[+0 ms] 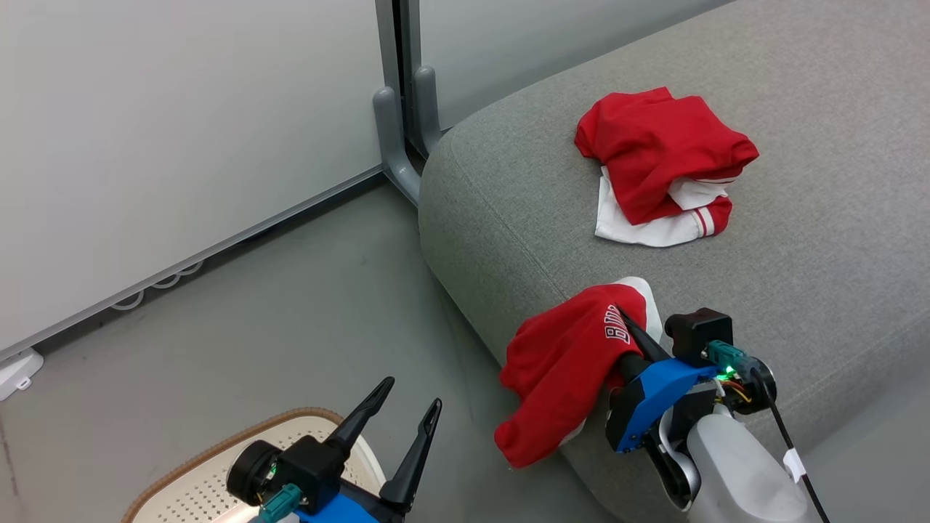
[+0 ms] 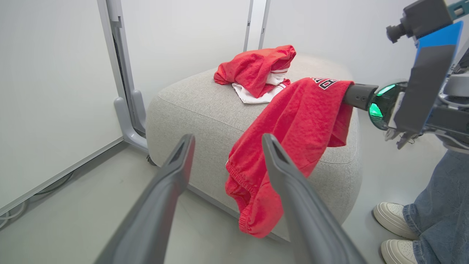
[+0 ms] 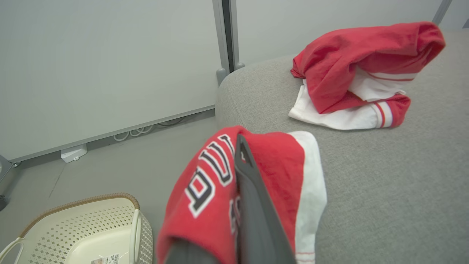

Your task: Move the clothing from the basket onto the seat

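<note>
- Head view: your right gripper (image 1: 625, 319) is clamped on the bright red soft lettered garment (image 1: 559, 363) with a white panel, at the front edge of the large light grey upholstered seat (image 1: 799, 240).
- That lettered garment hangs from the gripper down over the seat's rounded side, its hem low near the grey floor (image 1: 290, 305). Whether its top rests on the cushion, you cannot tell.
- A second red and white crumpled garment (image 1: 654, 152) lies in a heap on top of the seat, well apart from the first.
- Your left gripper (image 1: 410, 392) has its fingers spread apart with nothing between them. It hovers over the small cream-white perforated plastic basket (image 1: 218, 443) with a brown woven-look rim, which stands on the floor.
- Right wrist view: one dark finger lies on top of the lettered garment (image 3: 205, 205), the cloth wrapped round the gripper (image 3: 238, 154). The basket (image 3: 73, 227) shows its bottom and a barcode label.
- Left wrist view: the open left gripper (image 2: 227, 137) points at the seat (image 2: 190, 106). A person's jeans leg (image 2: 439, 205) and white shoes (image 2: 392, 216) stand just beside the seat.
</note>
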Robot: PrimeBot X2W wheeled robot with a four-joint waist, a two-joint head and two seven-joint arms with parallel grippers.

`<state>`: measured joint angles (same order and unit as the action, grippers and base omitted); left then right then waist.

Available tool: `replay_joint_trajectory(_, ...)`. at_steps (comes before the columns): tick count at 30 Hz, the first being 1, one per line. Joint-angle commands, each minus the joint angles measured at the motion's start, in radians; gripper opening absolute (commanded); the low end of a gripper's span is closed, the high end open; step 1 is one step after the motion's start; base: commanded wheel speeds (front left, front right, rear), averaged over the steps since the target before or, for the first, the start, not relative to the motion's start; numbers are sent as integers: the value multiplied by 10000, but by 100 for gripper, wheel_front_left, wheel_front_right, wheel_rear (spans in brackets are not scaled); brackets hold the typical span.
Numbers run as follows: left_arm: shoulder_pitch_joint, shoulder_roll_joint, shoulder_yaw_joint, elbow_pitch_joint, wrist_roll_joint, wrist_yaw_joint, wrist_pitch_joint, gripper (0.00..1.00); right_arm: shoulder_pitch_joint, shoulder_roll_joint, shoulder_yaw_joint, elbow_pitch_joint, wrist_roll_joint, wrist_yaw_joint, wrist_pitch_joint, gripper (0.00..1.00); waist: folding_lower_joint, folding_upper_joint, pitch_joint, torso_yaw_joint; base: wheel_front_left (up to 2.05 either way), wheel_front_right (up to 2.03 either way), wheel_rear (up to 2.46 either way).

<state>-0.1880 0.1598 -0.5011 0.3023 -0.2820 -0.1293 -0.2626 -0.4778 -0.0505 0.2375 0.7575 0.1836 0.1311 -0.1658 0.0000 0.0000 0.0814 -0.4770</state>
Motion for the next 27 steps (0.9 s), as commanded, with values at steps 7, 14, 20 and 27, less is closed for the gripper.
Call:
replay_joint_trajectory(7, -166, 143, -73, 22, -40, -15, -34, 100, -104, 4, -17, 92, 107, -7, -149, 0, 0, 0, 140, 22, 0, 0, 0)
replay_joint_trajectory(14, -315, 231, -64, 22, -26, -15, -34, 100, -192, 4, 10, 168, 260, -7, -221, 0, 0, 0, 368, 125, 0, 0, 0)
replay_joint_trajectory(20, -439, 392, 7, -96, 36, -15, -34, 100, -872, 3, -579, 188, 3, -7, -127, 0, 0, 0, 760, 201, 0, 0, 0)
replay_joint_trajectory(27, -771, 630, -72, -286, 115, -15, -34, 100, -2704, -591, -1729, -378, -260, -7, 582, 0, 0, 0, 1411, 395, 0, 0, 0)
